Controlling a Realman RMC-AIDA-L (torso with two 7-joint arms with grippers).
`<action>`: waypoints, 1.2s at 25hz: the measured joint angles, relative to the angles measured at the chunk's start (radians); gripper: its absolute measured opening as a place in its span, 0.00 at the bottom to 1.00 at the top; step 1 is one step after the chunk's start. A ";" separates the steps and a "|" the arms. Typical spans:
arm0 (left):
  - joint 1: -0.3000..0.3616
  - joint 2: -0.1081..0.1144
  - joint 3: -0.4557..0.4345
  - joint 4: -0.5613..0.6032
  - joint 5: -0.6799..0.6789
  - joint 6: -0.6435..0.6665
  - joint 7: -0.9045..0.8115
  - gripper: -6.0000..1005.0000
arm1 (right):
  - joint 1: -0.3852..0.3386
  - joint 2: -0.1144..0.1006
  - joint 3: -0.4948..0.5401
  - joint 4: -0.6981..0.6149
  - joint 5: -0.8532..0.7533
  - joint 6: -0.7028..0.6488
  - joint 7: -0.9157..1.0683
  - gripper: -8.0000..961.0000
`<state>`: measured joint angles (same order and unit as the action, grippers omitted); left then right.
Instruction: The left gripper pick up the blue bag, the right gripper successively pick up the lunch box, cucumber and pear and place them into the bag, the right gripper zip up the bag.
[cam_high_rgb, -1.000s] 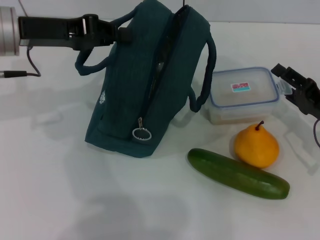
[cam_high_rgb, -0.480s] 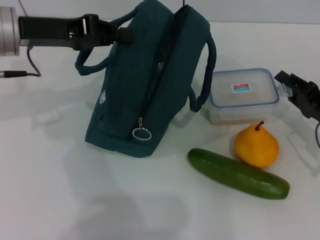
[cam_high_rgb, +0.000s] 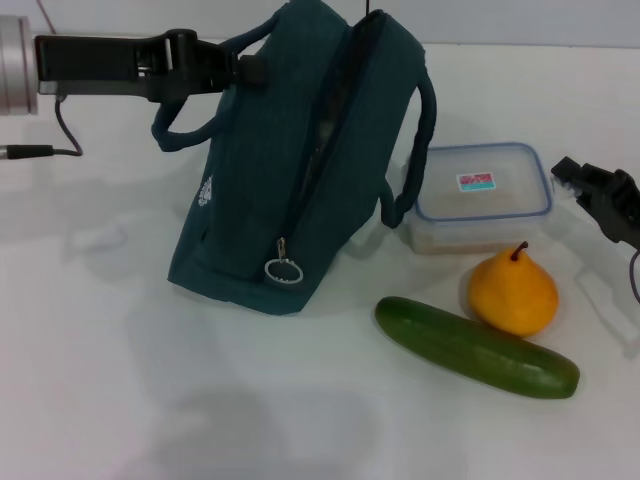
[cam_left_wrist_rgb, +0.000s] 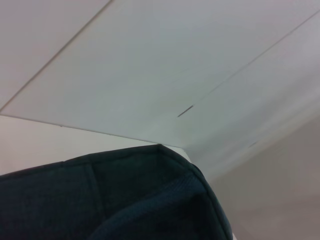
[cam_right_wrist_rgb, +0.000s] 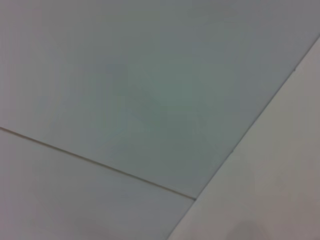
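Left pincer of mine clenched on a handle of the blue bag, standing far left on the white bench; my right pincer, closing, sits just right of the lunch box, with pear and cucumber nearer.

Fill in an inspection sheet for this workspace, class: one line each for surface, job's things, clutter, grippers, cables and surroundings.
Surface: white table, bare in front.
Job's things: blue bag upright, zip open along its top; lunch box lidded, beside the bag; pear upright in front of the box; cucumber lying flat, touching the pear.
Clutter: nothing seen.
Grippers: left gripper at the bag's handle near its top; right gripper beside the lunch box's right edge, not holding it.
Cables: black cable below the left arm.
Surroundings: wrist views show pale wall panels.
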<state>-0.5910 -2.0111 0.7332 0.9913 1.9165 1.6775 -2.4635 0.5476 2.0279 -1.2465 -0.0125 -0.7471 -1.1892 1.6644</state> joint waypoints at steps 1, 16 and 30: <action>0.000 0.000 0.000 0.001 -0.001 0.002 0.002 0.07 | 0.000 0.000 -0.005 0.000 0.000 0.001 0.000 0.13; 0.003 -0.008 0.000 0.005 -0.001 0.026 0.009 0.07 | -0.011 0.000 -0.018 -0.016 0.008 -0.043 0.063 0.11; -0.002 -0.008 -0.001 0.000 -0.001 0.022 0.037 0.07 | -0.024 0.000 -0.013 -0.008 0.054 -0.005 0.428 0.11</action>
<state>-0.5929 -2.0187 0.7319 0.9909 1.9159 1.6995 -2.4263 0.5232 2.0279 -1.2597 -0.0209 -0.6935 -1.1947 2.0923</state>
